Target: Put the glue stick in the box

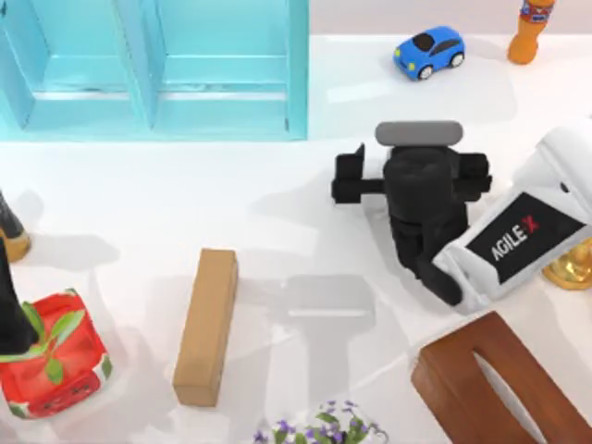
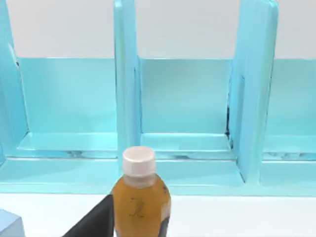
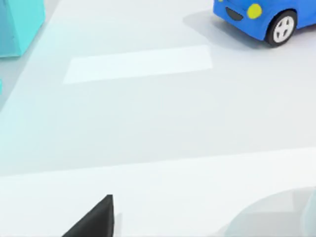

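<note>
The glue stick is hidden except for an edge at the lower right of the right wrist view. The box (image 1: 298, 74) is a turquoise case with upright dividers at the table's back left; its compartments (image 2: 126, 98) face the left wrist camera, and one corner (image 3: 19, 24) shows in the right wrist view. My right gripper (image 1: 412, 180) hovers over the table right of the box, pointing down and open, its fingers spread far apart. One black fingertip (image 3: 96, 219) shows above bare table. My left arm (image 1: 9, 314) stays parked at the left edge, with one fingertip (image 2: 94, 222) right beside the amber bottle.
A blue toy car (image 1: 428, 52) and an orange bottle (image 1: 531, 32) stand at the back right. An amber bottle with a white cap (image 2: 140, 197) stands before the box. A cardboard block (image 1: 206, 326), red planter (image 1: 55, 365), flowers (image 1: 324, 427) and brown tissue box (image 1: 499, 388) line the front.
</note>
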You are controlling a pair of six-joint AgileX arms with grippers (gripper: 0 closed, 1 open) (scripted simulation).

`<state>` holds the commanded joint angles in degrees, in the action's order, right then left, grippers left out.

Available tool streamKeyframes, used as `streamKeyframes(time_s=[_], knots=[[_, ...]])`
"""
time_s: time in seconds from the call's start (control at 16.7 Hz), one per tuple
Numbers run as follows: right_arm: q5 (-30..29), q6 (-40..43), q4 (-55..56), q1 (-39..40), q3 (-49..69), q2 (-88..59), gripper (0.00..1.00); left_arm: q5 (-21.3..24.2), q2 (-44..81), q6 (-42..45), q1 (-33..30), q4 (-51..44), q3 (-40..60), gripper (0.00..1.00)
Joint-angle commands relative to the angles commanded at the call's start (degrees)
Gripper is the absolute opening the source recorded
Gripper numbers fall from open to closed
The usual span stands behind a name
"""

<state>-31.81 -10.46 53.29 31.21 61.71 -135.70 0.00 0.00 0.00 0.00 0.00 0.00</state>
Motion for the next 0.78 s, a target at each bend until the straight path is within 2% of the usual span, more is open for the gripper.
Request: streamKeyframes(time_s=[0.12, 0.78], knots=[[0.00, 0.00, 0.00, 0.00, 0.00, 0.00, 1.00, 0.00, 0.00, 0.00, 0.00, 0.00, 0.00, 1.00], [0.00, 0.00, 0.00, 0.00, 0.00, 0.00, 0.17, 0.00, 0.00, 0.00, 0.00, 0.00, 0.00, 1.00]])
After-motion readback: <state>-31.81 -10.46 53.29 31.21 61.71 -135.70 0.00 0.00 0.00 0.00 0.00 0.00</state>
